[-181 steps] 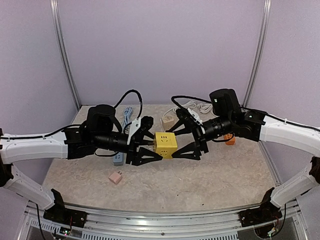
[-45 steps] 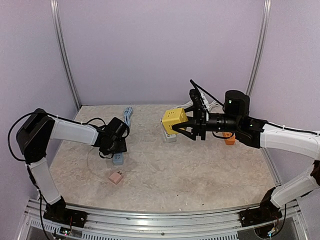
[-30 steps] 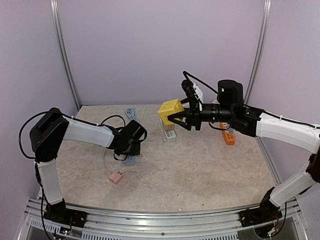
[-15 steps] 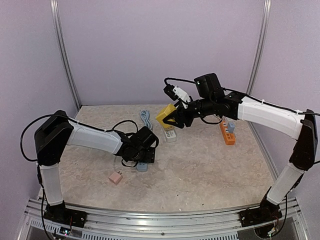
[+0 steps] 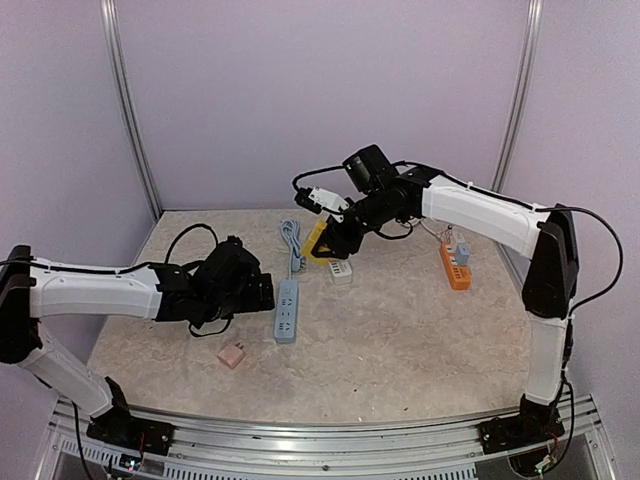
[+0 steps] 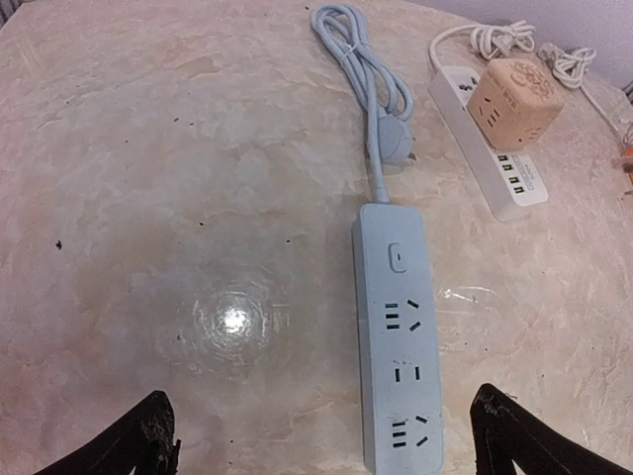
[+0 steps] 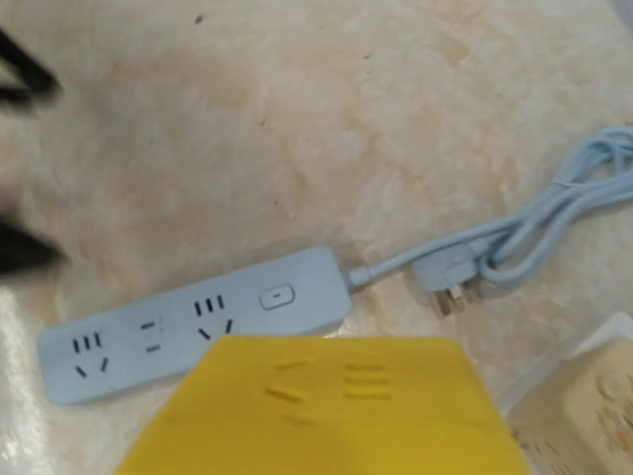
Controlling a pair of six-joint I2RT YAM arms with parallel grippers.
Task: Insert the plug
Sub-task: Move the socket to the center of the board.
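A yellow cube plug hangs in the air over the back of the table, with my right gripper shut on it. In the right wrist view the cube fills the bottom and hides the fingers. Below it lies the blue power strip, sockets facing up. My left gripper sits just left of the strip. In the left wrist view it stands wide open, the strip's near end lying untouched between the fingertips.
The blue strip's cord and own plug lie loose behind it. A white strip carrying a beige cube sits at the back middle. An orange strip lies at the right, and a pink adapter at the front left.
My left gripper has opened, let go of the blue strip and drawn back left. The right arm has carried the yellow cube left and lower, over the strip's cord end.
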